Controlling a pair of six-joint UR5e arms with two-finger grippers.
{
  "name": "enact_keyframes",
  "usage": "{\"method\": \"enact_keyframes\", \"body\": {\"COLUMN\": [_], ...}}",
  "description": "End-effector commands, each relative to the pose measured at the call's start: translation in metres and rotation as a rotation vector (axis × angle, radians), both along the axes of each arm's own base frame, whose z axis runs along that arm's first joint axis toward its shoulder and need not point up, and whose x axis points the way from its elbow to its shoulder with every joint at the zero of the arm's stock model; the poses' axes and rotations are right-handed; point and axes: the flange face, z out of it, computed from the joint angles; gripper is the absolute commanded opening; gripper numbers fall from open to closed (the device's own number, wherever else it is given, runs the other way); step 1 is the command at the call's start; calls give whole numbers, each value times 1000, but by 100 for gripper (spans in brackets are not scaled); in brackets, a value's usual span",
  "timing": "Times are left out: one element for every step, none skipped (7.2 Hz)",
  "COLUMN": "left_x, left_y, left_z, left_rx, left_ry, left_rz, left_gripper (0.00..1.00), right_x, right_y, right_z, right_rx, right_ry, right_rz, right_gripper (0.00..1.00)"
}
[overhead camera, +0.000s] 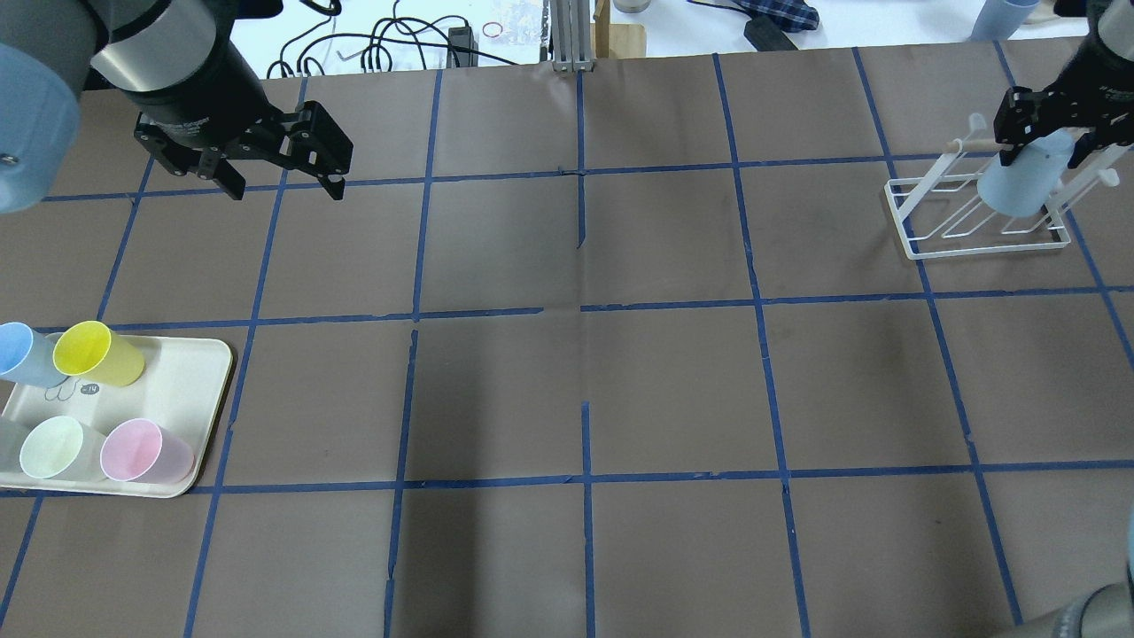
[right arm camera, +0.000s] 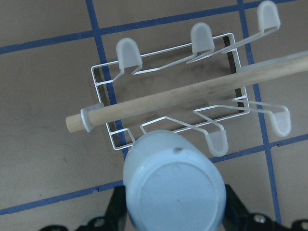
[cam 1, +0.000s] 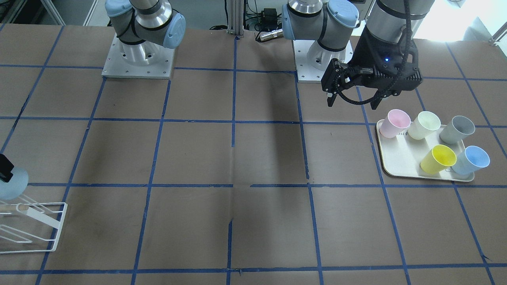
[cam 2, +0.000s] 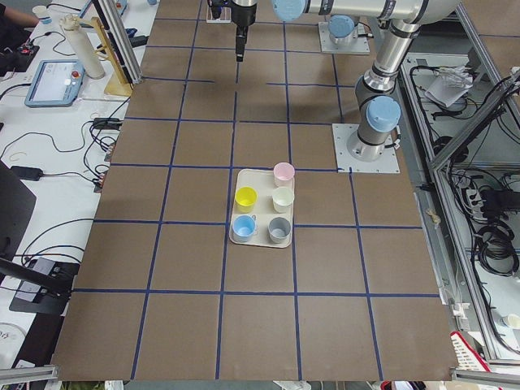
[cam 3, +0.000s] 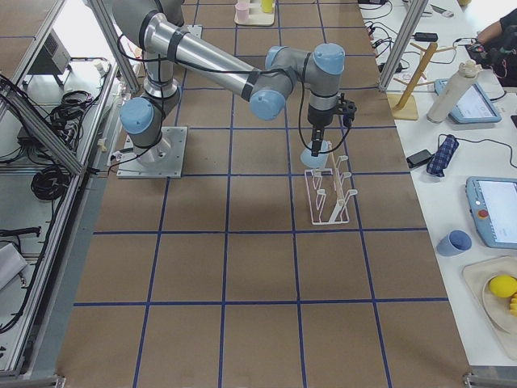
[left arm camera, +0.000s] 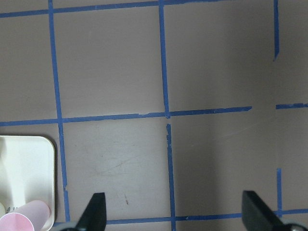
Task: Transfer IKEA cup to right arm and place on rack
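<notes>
My right gripper (overhead camera: 1038, 133) is shut on a pale sky-blue IKEA cup (overhead camera: 1019, 184) and holds it upside down, base towards the wrist, over the white wire rack (overhead camera: 921, 239). In the right wrist view the cup (right arm camera: 173, 187) hangs over the rack's (right arm camera: 159, 55) near edge, just in front of the wooden dowel (right arm camera: 192, 98). I cannot tell whether the cup touches a prong. The cup (cam 1: 11, 185) and the rack (cam 1: 55, 225) show at the left edge of the front view. My left gripper (overhead camera: 285, 184) is open and empty, above bare table, apart from the tray.
A cream tray (cam 1: 398, 160) holds a second sky-blue cup (cam 1: 471, 160) plus yellow (cam 1: 437, 158), grey (cam 1: 457, 130), pale green (cam 1: 424, 124) and pink (cam 1: 395, 122) cups. Brown table with blue tape grid. The left gripper (cam 1: 352, 105) hovers beside the tray.
</notes>
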Motion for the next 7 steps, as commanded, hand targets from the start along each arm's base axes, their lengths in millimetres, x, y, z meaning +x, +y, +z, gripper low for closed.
{"method": "enact_keyframes", "body": {"left_x": [5, 11, 11, 9, 9, 9, 9], "left_y": [-1, -2, -1, 3, 0, -2, -2], "left_z": [-1, 1, 1, -4, -3, -2, 0], "left_rx": [42, 38, 38, 44, 39, 38, 35], "left_ry": [16, 10, 10, 8, 8, 10, 10], "left_rz": [2, 12, 12, 8, 8, 8, 9], "left_gripper": [100, 100, 100, 100, 100, 100, 100], "right_x": [0, 0, 3, 9, 29, 77, 126], "right_y": [-3, -3, -2, -3, 12, 30, 40], "right_z": [-11, -10, -2, 9, 34, 60, 83], "right_rx": [13, 16, -2, -29, -18, 24, 38], "right_ry": [-14, -14, -31, -58, -68, -92, -94], "right_rz": [1, -2, 2, 13, 27, 85, 151], "right_gripper": [72, 100, 100, 100, 100, 100, 100]}}
